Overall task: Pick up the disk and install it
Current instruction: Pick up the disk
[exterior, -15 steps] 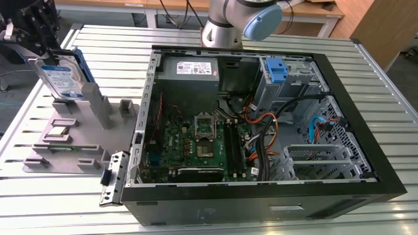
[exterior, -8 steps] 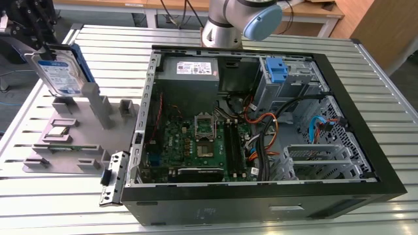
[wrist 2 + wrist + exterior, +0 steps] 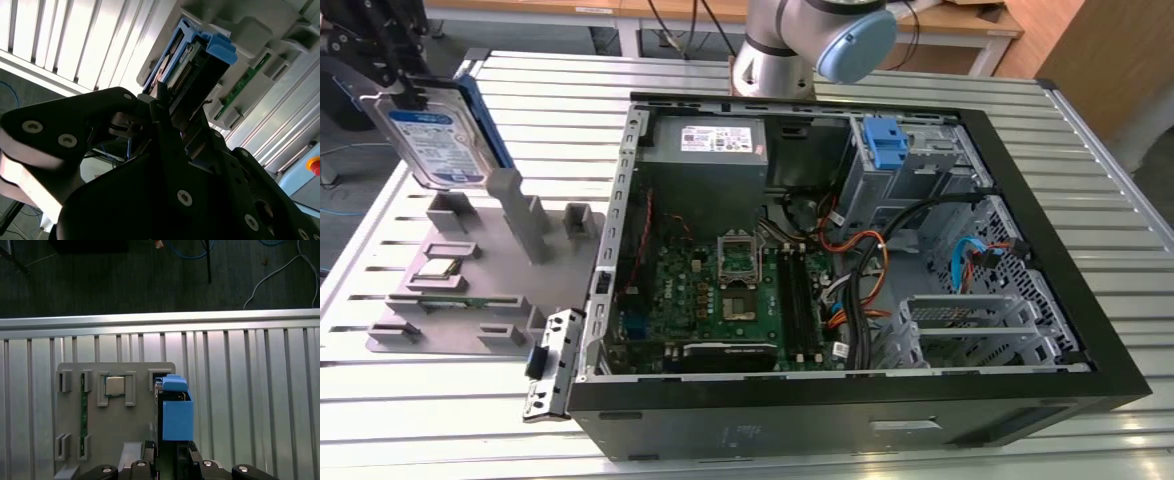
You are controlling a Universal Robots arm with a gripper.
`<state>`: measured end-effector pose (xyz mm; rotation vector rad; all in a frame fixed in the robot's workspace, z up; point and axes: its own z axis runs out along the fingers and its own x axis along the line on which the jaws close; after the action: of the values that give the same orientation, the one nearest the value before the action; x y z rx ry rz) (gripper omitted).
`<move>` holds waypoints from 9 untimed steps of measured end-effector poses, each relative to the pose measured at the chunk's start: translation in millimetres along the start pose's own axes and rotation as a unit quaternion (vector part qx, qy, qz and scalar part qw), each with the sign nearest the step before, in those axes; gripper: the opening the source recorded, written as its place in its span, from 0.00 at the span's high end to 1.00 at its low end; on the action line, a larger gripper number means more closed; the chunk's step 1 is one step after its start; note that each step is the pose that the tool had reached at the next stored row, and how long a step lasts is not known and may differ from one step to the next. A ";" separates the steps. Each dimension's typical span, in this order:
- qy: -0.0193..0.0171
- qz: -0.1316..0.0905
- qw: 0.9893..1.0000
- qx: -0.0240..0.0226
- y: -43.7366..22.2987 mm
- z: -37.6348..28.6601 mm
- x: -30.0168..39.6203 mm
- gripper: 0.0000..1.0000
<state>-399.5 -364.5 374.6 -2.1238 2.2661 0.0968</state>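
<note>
Silver, blue-railed disk (image 3: 438,140) hangs upright, clamped in the pincer (image 3: 177,117) over the grey holder (image 3: 454,290) on the tabletop (image 3: 454,420); likely risk: a tilted grip lets it slip.

The disk (image 3: 175,412), edge-on with its blue rail facing the camera, stands clamped between the gripper's (image 3: 172,452) black fingers. At its nine o'clock a grey fixture plate (image 3: 135,425) carries a processor chip (image 3: 115,386) and a green memory stick (image 3: 83,412). A slatted metal table (image 3: 250,400) lies beneath, and at twelve o'clock is dark floor (image 3: 100,285) with cables (image 3: 208,265).
</note>
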 end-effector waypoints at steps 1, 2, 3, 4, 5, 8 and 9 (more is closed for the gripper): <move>0.000 0.000 1.000 0.000 0.0 -1.8 -0.1 0.65; 0.000 0.000 1.000 0.000 0.1 -3.7 -0.3 0.65; 0.000 0.000 1.000 0.000 0.1 -5.5 -0.4 0.65; 0.000 0.000 1.000 0.000 0.2 -7.3 -0.5 0.65; 0.000 0.000 1.000 0.000 0.2 -9.4 -0.6 0.65; 0.000 0.000 1.000 0.000 0.3 -15.1 -1.0 0.65; 0.000 0.000 1.000 0.000 0.4 -16.9 -1.2 0.65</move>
<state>-399.5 -364.5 391.5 -2.1238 2.2661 0.0969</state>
